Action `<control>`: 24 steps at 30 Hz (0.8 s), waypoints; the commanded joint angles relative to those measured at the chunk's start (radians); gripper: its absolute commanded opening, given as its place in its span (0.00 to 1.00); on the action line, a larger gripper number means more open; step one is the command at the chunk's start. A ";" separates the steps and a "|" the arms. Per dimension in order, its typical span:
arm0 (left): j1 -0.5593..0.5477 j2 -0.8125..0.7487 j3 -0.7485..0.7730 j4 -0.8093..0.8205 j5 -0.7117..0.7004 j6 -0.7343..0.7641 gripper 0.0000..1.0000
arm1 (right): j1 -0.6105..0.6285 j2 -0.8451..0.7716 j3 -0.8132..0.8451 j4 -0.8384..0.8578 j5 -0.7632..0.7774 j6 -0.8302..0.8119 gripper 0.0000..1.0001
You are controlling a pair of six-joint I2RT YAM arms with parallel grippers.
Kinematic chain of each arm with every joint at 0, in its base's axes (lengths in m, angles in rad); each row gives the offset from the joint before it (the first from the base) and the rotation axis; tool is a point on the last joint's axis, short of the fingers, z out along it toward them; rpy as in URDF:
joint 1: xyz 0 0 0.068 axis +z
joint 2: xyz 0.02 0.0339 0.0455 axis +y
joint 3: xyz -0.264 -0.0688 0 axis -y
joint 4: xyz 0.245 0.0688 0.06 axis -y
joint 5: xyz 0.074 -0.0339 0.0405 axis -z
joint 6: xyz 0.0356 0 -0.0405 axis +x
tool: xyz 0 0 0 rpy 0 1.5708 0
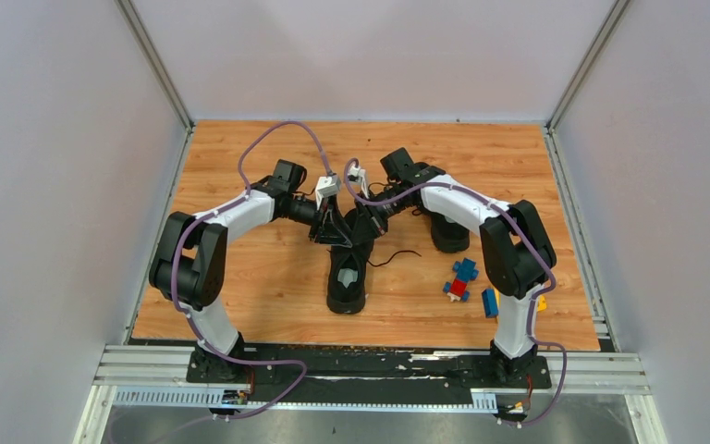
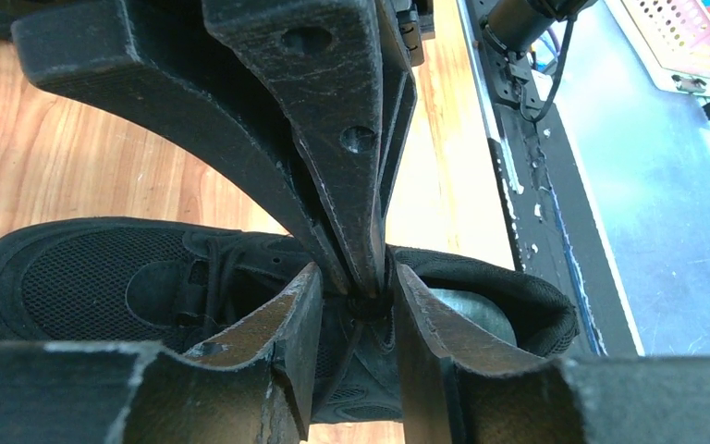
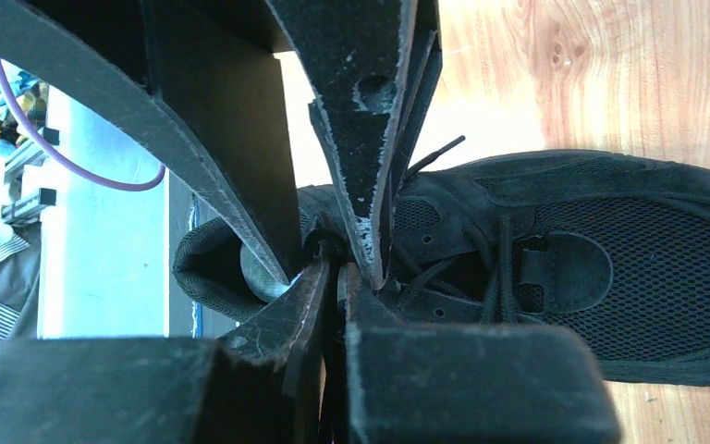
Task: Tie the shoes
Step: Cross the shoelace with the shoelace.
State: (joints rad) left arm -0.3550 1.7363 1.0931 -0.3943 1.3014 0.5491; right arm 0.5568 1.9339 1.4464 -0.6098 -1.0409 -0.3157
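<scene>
One black shoe (image 1: pixel 347 277) lies mid-table, heel towards the arms' bases; it also fills the left wrist view (image 2: pixel 102 277) and the right wrist view (image 3: pixel 610 268). Both grippers meet above its tongue. My right gripper (image 1: pixel 362 229) (image 3: pixel 337 264) is shut on a bunch of black lace (image 2: pixel 370 305) just over the eyelets. My left gripper (image 1: pixel 337 236) (image 2: pixel 359 273) is open, its two fingers standing either side of the right gripper's tips and that lace. A loose lace end (image 1: pixel 402 254) trails right on the wood. The second shoe (image 1: pixel 450 233) sits partly hidden under the right arm.
Blue, red and yellow toy blocks (image 1: pixel 462 277) (image 1: pixel 490 301) lie right of the middle shoe, near the right arm's base. White walls close in the wooden table (image 1: pixel 240 296) on three sides. A metal rail (image 1: pixel 370 365) runs along the near edge.
</scene>
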 commanded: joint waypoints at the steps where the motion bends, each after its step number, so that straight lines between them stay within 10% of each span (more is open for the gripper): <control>1: -0.003 0.008 0.034 -0.036 0.019 0.050 0.44 | 0.002 -0.046 0.035 0.010 -0.001 -0.019 0.00; 9: -0.003 0.010 0.046 -0.068 0.011 0.091 0.47 | 0.002 -0.049 0.034 0.008 0.000 -0.020 0.01; 24: -0.004 0.015 0.043 -0.071 0.004 0.097 0.24 | -0.007 -0.067 0.057 -0.005 0.008 0.002 0.13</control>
State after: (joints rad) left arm -0.3542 1.7473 1.1049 -0.4530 1.2808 0.6144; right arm 0.5560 1.9263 1.4475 -0.6209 -1.0256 -0.3153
